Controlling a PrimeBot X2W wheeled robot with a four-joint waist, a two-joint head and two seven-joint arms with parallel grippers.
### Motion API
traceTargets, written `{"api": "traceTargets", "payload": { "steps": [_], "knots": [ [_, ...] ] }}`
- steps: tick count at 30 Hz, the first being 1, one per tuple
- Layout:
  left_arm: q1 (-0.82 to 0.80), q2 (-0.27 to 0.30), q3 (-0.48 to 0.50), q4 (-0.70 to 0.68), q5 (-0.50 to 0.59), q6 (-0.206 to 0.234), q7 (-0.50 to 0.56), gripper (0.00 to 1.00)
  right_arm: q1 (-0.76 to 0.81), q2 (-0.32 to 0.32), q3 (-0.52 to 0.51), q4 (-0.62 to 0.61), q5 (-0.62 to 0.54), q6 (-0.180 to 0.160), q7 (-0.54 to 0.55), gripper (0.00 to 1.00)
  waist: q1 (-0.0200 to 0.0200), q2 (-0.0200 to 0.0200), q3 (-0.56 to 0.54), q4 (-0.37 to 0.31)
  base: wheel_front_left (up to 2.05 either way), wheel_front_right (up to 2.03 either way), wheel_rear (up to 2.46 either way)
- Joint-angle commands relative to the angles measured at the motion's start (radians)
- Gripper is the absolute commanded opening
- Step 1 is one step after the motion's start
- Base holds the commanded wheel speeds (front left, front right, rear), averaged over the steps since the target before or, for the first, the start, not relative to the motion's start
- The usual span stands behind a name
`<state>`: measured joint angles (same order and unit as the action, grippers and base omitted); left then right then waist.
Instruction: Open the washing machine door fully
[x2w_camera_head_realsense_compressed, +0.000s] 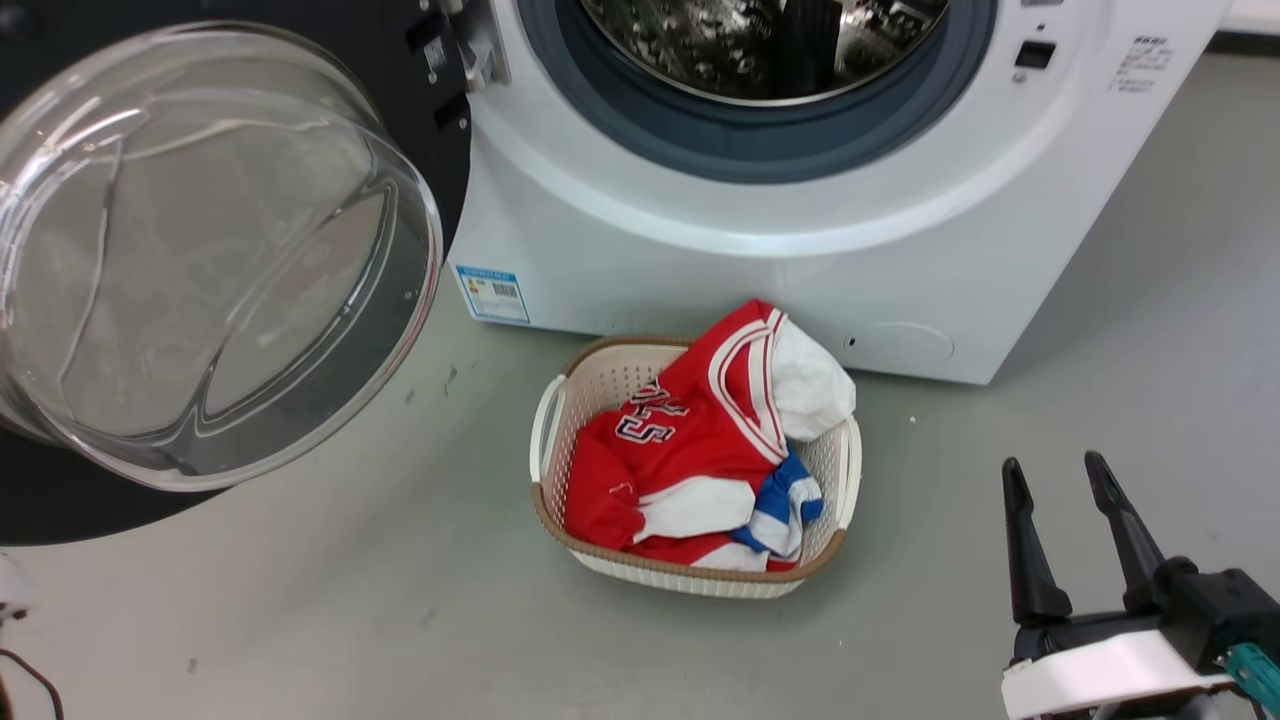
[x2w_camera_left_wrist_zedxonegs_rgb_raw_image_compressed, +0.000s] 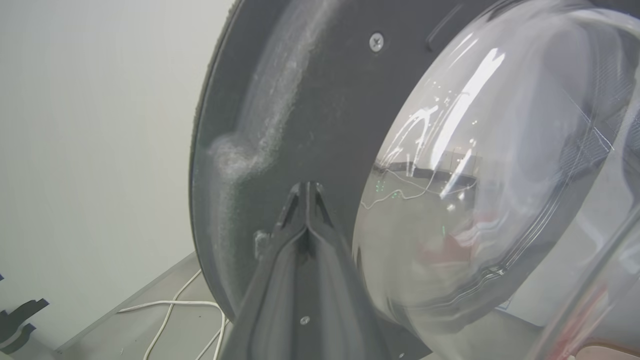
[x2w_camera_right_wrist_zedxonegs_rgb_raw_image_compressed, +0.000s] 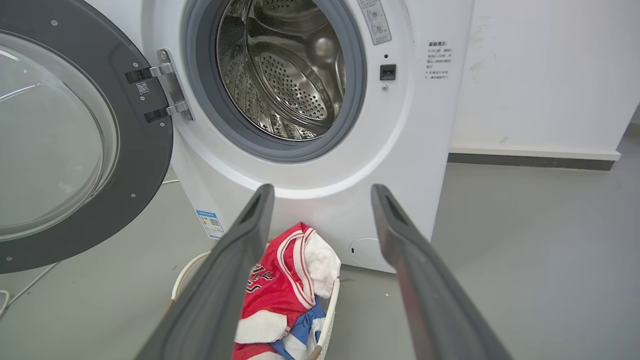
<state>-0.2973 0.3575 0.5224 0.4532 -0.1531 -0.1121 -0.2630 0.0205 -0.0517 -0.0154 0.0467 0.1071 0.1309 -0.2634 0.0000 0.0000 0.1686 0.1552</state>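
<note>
The washing machine door (x2w_camera_head_realsense_compressed: 210, 260) (x2w_camera_right_wrist_zedxonegs_rgb_raw_image_compressed: 145, 150), a round black disc with a bulging clear glass bowl, stands swung wide to the left on its metal hinge (x2w_camera_right_wrist_zedxonegs_rgb_raw_image_compressed: 170, 85). The white washing machine (x2w_camera_head_realsense_compressed: 760, 270) (x2w_camera_right_wrist_zedxonegs_rgb_raw_image_compressed: 400, 150) shows its steel drum (x2w_camera_right_wrist_zedxonegs_rgb_raw_image_compressed: 285, 70) and grey rubber ring. In the left wrist view my left gripper (x2w_camera_left_wrist_zedxonegs_rgb_raw_image_compressed: 307, 187) is shut, its tips close against the door's black inner face (x2w_camera_left_wrist_zedxonegs_rgb_raw_image_compressed: 300, 100) beside the glass bowl (x2w_camera_left_wrist_zedxonegs_rgb_raw_image_compressed: 475, 175). My right gripper (x2w_camera_head_realsense_compressed: 1058, 475) (x2w_camera_right_wrist_zedxonegs_rgb_raw_image_compressed: 322, 192) hangs open at the lower right, well away from the machine.
A white laundry basket (x2w_camera_head_realsense_compressed: 555, 420) (x2w_camera_right_wrist_zedxonegs_rgb_raw_image_compressed: 330, 320) with red, white and blue clothes sits on the grey floor just before the machine. A white cable (x2w_camera_left_wrist_zedxonegs_rgb_raw_image_compressed: 170, 310) lies on the floor behind the door. A white wall (x2w_camera_right_wrist_zedxonegs_rgb_raw_image_compressed: 540, 75) stands to the machine's right.
</note>
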Motion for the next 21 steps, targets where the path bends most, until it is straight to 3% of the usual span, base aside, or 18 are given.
{"api": "traceTargets", "payload": {
  "steps": [1,21],
  "knots": [
    [0.019,-0.008,-0.004,-0.017,0.011,-0.001,-0.003,0.0,0.015,0.003,-0.002,-0.002,0.008,0.0,-0.002,1.0,0.0,0.0,-0.03,-0.002,0.0,0.0,0.0],
    [0.284,-0.255,-0.252,-0.418,0.161,-0.005,-0.003,0.0,0.109,0.003,-0.028,-0.089,0.031,0.0,-0.002,1.0,0.0,0.0,-0.17,-0.067,0.0,0.0,0.0]
  ]
}}
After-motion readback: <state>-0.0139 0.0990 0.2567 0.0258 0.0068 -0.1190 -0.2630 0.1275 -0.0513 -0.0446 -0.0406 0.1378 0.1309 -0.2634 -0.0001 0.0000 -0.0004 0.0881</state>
